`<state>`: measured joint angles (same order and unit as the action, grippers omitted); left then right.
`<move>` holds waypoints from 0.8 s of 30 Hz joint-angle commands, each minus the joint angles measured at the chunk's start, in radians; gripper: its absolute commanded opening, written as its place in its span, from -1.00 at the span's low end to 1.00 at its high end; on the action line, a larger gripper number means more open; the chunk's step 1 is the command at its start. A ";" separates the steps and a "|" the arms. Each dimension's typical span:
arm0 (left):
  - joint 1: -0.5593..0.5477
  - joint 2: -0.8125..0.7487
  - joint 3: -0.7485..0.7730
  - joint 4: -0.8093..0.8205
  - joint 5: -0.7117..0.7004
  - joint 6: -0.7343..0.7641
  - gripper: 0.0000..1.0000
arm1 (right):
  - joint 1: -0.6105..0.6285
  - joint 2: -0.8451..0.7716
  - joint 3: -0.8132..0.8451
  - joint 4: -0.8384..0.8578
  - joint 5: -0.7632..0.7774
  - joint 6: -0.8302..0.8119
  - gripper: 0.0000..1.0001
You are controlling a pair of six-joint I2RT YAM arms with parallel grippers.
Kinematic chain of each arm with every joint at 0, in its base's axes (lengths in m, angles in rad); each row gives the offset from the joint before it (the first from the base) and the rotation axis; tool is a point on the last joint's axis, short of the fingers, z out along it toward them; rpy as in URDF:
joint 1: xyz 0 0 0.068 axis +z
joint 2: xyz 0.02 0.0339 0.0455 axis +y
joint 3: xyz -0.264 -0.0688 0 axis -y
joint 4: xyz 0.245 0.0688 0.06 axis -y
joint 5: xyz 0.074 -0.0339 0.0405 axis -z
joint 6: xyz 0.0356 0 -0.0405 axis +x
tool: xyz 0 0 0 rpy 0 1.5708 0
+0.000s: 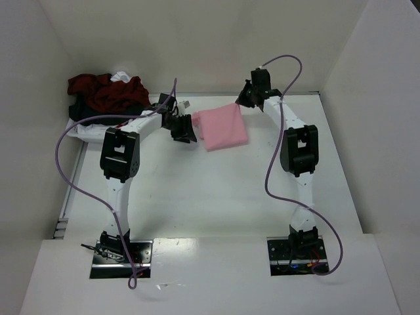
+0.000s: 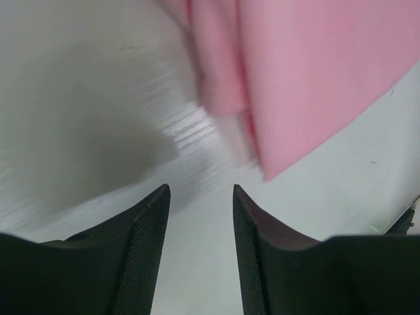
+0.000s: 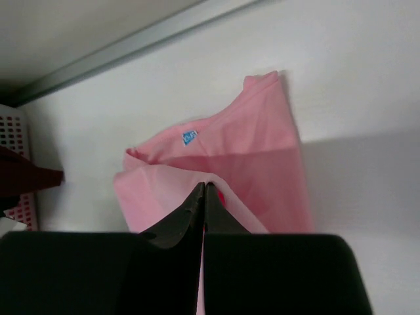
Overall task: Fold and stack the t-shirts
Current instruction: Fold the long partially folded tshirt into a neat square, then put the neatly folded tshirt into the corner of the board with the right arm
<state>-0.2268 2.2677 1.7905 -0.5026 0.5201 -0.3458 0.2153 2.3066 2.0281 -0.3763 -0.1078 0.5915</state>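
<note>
A light pink t-shirt (image 1: 223, 128) lies folded on the table at the back centre. My right gripper (image 1: 244, 98) is at its far right corner, and in the right wrist view it (image 3: 205, 185) is shut on a raised fold of the pink t-shirt (image 3: 262, 144), with cloth pinched between the jaws. My left gripper (image 1: 187, 128) sits at the shirt's left edge. In the left wrist view it (image 2: 200, 190) is open over bare table, just short of the pink t-shirt (image 2: 308, 79). Dark red, black and white t-shirts (image 1: 108, 95) are heaped at the back left.
The heap rests on a small white plastic basket (image 3: 16, 131) by the left wall, with dark red cloth (image 3: 26, 174) hanging over it. White walls enclose the table on three sides. Purple cables loop from both arms.
</note>
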 commanded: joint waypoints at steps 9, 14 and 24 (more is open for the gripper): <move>-0.002 -0.062 -0.036 0.003 -0.003 -0.005 0.36 | -0.004 0.241 0.303 -0.111 -0.021 -0.068 0.24; -0.002 -0.082 -0.036 0.003 -0.003 -0.024 0.54 | -0.036 0.226 0.308 -0.130 0.000 -0.078 0.83; -0.002 -0.112 -0.054 0.222 -0.022 -0.200 0.62 | -0.086 0.062 -0.074 -0.018 -0.105 -0.087 0.67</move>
<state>-0.2272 2.2013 1.7443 -0.3958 0.4911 -0.4641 0.1329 2.4428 2.0457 -0.4374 -0.1509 0.5220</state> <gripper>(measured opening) 0.808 0.848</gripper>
